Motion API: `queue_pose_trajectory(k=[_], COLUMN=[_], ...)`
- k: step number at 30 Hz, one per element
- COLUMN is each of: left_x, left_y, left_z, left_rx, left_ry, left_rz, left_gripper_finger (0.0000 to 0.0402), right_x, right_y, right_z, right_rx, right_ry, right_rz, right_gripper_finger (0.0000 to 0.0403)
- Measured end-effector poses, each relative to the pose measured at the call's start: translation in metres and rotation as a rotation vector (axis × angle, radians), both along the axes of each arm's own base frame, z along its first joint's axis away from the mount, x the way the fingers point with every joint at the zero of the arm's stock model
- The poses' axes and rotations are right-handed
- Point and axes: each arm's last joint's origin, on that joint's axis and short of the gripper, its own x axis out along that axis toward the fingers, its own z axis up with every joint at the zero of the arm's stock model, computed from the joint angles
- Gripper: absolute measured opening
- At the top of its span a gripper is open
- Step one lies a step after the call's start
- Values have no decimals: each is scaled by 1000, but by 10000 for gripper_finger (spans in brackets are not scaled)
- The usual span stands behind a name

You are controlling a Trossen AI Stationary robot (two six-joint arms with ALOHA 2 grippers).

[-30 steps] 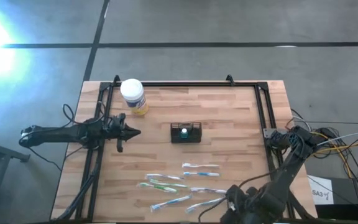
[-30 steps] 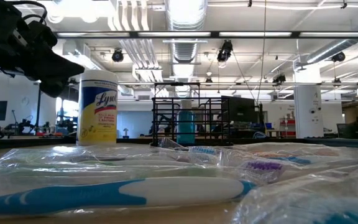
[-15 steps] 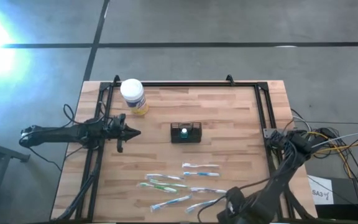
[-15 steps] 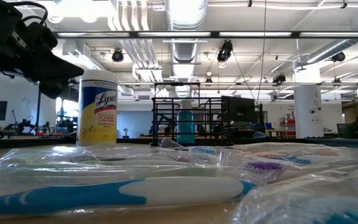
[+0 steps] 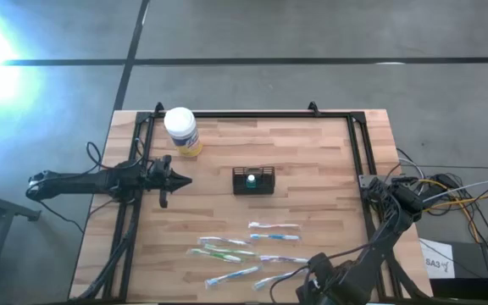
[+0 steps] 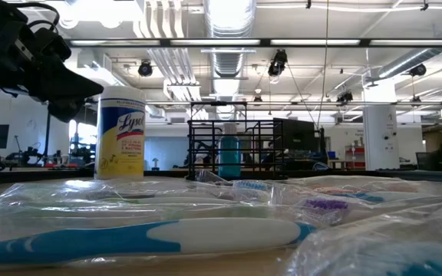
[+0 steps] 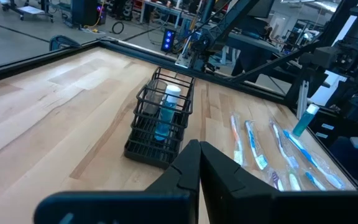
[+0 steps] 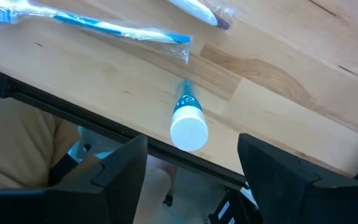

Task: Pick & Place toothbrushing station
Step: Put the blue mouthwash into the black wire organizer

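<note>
Wooden table (image 5: 312, 152): toothbrushing station (image 5: 253, 180) mid-table, nearer left gripper (image 5: 180, 180), fingers pressed together; right gripper (image 8: 191, 180) partly open, empty, at near edge.

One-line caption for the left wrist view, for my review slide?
Shut left gripper aimed at the black wire-mesh caddy holding a blue-and-white tube, wrapped toothbrushes beside it on the wooden table.

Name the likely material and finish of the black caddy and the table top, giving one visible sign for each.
Caddy: probably metal wire with a matt black coating; thin rods form an open grid. Table top: wood, smooth pale finish; plank seams and grain show.
</note>
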Motion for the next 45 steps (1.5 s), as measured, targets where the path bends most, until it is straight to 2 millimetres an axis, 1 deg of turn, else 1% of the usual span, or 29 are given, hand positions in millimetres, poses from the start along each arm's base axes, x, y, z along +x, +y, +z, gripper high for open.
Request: queue_pose_trajectory(k=[4,14,19,23,28,43,45], left_x=[0,0,0,0,0,0,0], left_y=[0,0,0,0,0,0,0], left_z=[-1,-2,-2,-2,-2,-2,-2], left_rx=[-19,-22,-22,-23,-23,-23,-23], left_ry=[4,20,20,20,20,20,20], left_rz=[3,4,4,4,4,5,5], left_gripper_finger=[10,10,10,10,10,10,10], right_x=[-2,-4,-2,-3,-3,-2,-2], right_y=[1,-1,0,-1,-1,0,0], right_z=[0,-10,-18,-22,-23,-22,-22], right_rx=[0,-25,-2,-12,-11,-8,-9], right_ry=[0,19,2,8,7,-1,-2], right_rz=[8,13,17,28,42,113,142], right_gripper_finger=[247,246,233,218,194,88,84])
